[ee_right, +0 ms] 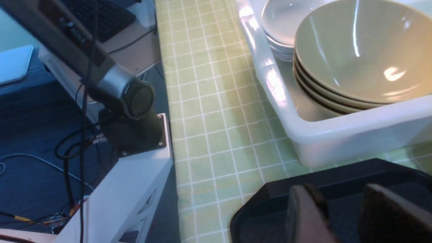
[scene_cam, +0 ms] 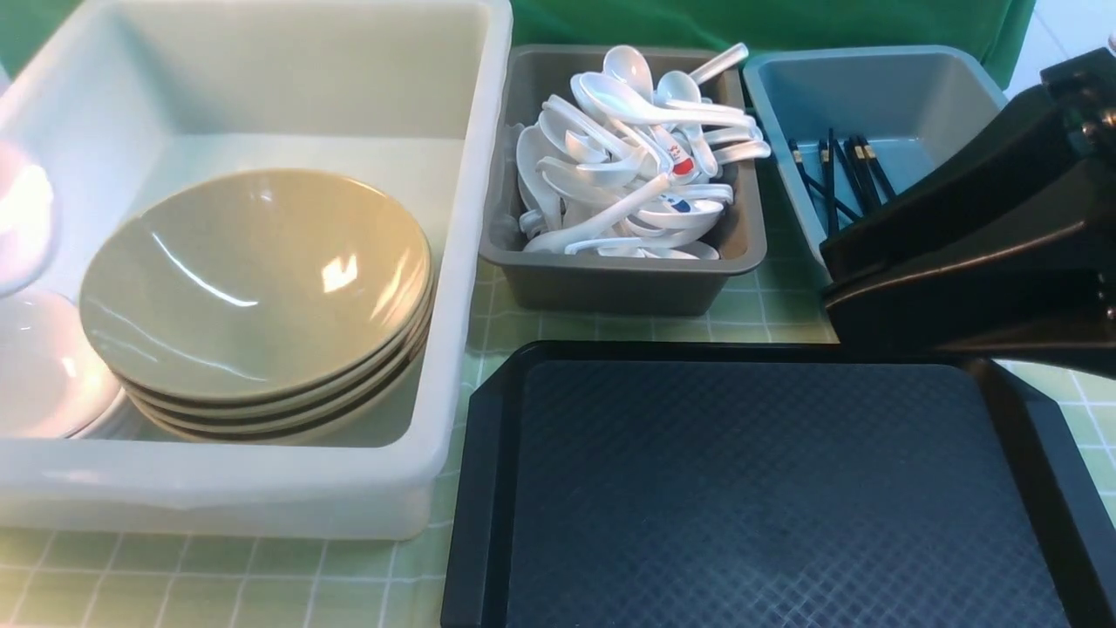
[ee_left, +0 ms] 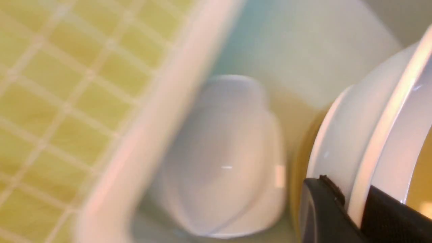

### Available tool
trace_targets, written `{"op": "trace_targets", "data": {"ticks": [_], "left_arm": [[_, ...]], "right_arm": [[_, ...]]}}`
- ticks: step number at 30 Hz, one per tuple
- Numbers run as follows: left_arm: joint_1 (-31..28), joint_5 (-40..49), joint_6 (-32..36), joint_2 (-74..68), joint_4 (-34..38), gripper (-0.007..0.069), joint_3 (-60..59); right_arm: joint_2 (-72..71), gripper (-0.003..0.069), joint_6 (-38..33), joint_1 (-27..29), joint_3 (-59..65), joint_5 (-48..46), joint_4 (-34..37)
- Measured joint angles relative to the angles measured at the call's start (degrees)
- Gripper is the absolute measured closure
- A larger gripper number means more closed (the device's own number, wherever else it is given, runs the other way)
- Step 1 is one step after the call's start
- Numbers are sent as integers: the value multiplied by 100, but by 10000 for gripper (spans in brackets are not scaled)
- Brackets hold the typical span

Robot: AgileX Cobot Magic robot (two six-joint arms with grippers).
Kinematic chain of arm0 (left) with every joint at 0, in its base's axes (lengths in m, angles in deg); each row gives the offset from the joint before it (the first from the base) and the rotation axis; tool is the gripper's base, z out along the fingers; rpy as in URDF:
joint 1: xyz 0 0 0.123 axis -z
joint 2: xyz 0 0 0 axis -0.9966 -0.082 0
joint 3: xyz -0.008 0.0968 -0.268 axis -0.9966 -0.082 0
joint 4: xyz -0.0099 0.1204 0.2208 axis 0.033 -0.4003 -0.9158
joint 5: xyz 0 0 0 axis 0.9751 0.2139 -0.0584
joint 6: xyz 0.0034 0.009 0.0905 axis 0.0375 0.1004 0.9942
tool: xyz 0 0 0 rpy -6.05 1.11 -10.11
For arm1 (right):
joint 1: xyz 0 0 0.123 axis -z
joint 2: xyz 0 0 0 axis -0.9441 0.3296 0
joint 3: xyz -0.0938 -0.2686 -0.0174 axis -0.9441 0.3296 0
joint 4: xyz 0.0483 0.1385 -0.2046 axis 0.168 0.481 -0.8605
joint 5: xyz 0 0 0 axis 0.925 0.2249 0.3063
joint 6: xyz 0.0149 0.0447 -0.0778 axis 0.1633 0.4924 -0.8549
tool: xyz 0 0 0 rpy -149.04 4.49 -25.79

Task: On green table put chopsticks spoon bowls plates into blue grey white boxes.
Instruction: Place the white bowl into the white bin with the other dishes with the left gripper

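1. The left end effector (ee_left: 347,194), at the lower right of the left wrist view, is clamped on the thin rim of a white plate (ee_left: 357,128). It holds the plate tilted on edge above the white box (ee_left: 148,141). More plates (ee_left: 222,158) lie flat on the box floor at the centre of that view.
2. The step in hand looks like setting this plate on that pile. The pinch covers only a narrow strip of glossy rim, so the plate could slip or swing in the grip and drop hard onto the dishes below.
3. Released while this steeply tilted, it may land on edge and lean instead of nesting.
4. The stack of bowls (scene_cam: 253,279) fills the middle left of the front view, close to the pile. A sideways drift could knock the plate against them.
5. The box wall is also near. Clipping it would shove the box across the desk (scene_cam: 218,567).
6. The right end effector (ee_right: 341,219), at the bottom of the right wrist view, is open with nothing between its fingers, above the black tray (scene_cam: 767,488).
7. Its arm overlaps the blue box (scene_cam: 872,78) holding the chopsticks (scene_cam: 837,174), at the upper right of the front view. A careless swing could strike that rim.
8. The spoons (scene_cam: 628,166) sit heaped in the grey box (scene_cam: 610,279), top centre.
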State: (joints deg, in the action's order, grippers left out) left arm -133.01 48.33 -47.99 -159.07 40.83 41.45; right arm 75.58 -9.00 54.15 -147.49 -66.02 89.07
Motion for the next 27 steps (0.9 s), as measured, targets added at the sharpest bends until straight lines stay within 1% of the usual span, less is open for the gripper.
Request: {"op": "trace_targets", "data": {"ticks": [2, 4, 10, 15, 19, 22, 23, 24, 25, 26, 27], "left_arm": [[31, -6, -96, -125, -168, 610, 18], [221, -6, -266, -363, -467, 610, 43], [633, -314, -819, -1040, -954, 608, 48], [775, -526, -1270, -1253, -1374, 600, 48], [839, -640, -1500, -1253, -1473, 544, 48], [874, -663, -1614, -1253, -1435, 459, 48], [879, -634, -1613, -1253, -1395, 410, 48], [885, -608, -1619, -1253, -1389, 387, 48], [886, -571, -1627, -1253, -1376, 349, 48], [886, -520, -1632, -1253, -1334, 293, 48], [891, -513, -1632, -1253, -1326, 293, 48]], "right_arm": [[0, 423, -8, 0, 0, -8, 0], [10, 423, -21, 0, 0, -26, 0], [21, 423, -54, 0, 103, -26, 0], [28, 423, -65, 0, 217, -33, -6], [28, 423, -93, 0, 224, -33, -6], [28, 423, -109, 0, 229, -27, -6], [28, 423, -109, 0, 229, -27, -6], [28, 423, -109, 0, 229, -27, -6], [28, 423, -109, 0, 229, -27, -6], [28, 423, -109, 0, 229, -27, -6], [28, 423, -109, 0, 229, -27, -6]]}}
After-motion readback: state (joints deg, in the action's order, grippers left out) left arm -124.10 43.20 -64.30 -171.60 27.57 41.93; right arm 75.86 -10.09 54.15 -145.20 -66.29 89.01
